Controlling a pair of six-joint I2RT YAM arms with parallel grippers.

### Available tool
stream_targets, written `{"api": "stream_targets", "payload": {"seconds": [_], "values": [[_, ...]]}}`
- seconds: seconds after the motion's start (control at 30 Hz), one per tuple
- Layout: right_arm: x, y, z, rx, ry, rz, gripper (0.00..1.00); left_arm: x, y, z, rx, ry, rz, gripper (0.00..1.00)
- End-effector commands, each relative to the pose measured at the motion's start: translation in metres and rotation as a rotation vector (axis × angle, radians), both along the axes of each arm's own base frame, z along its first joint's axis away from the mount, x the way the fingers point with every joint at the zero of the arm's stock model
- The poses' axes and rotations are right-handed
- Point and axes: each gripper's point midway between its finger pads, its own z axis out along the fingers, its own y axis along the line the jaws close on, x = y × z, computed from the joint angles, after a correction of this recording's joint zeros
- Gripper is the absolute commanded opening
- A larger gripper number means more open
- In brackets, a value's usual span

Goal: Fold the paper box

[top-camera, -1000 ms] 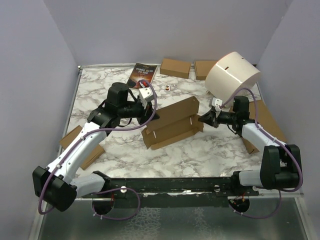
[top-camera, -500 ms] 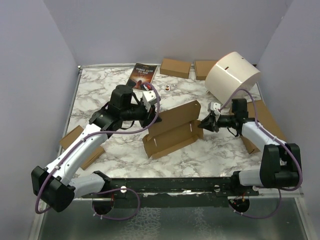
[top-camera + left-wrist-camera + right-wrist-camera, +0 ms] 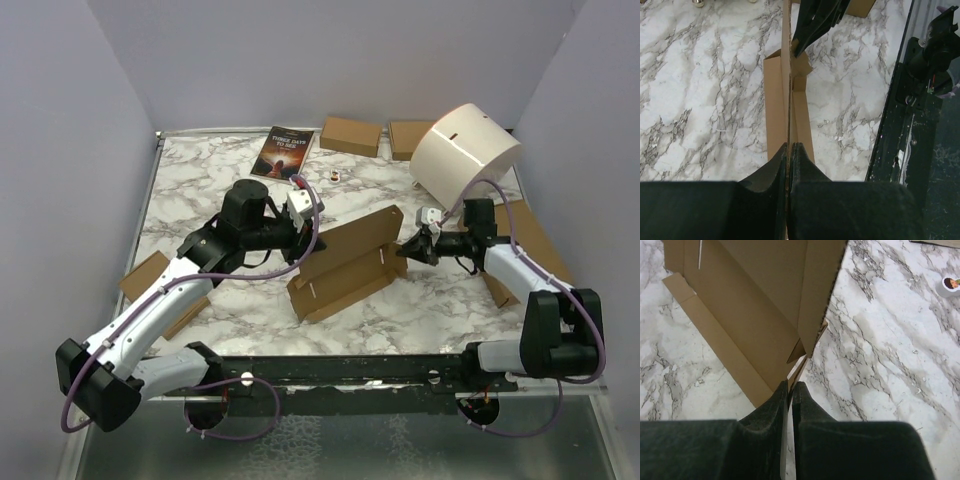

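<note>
Black fingers of the left gripper (image 3: 789, 147) pinch a thin wall of the paper box (image 3: 345, 262), which sits half folded in the middle of the table (image 3: 430, 300). The right gripper (image 3: 790, 385) is almost closed at the box's corner; I cannot tell if it holds. A slip could let the wall flop down.

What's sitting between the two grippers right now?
Only the paper box, partly folded, spanning from the left gripper to the right gripper; the top view shows it.

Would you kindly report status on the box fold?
Left gripper shut on paper box panel. Right gripper shut on its end flap. White drum apart from box.
</note>
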Motion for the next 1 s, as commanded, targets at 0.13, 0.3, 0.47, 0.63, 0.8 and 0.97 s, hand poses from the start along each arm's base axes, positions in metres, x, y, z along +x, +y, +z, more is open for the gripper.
{"api": "stream_targets", "payload": {"seconds": [0.13,0.3,0.47,0.63,0.8,0.97], "values": [[0.002,0.003,0.018,0.092,-0.111,-0.116,0.01,0.009,0.001,0.017,-0.013,-0.134,0.035,0.0],[0.022,0.002,0.037,0.153,-0.197,-0.205,0.01,0.025,0.002,0.031,0.032,-0.262,0.026,0.0],[0.043,0.002,0.056,0.206,-0.289,-0.287,0.01,0.043,0.0,0.039,0.079,-0.335,0.032,0.0],[0.057,0.003,0.056,0.233,-0.302,-0.335,0.01,0.047,-0.004,0.035,0.089,-0.339,0.013,0.0],[0.049,0.008,0.03,0.203,-0.248,-0.289,0.01,0.041,-0.008,0.013,0.081,-0.272,-0.008,0.0],[0.038,0.009,0.025,0.155,-0.246,-0.245,0.13,0.033,-0.007,-0.001,0.075,-0.222,-0.011,0.0]]}}
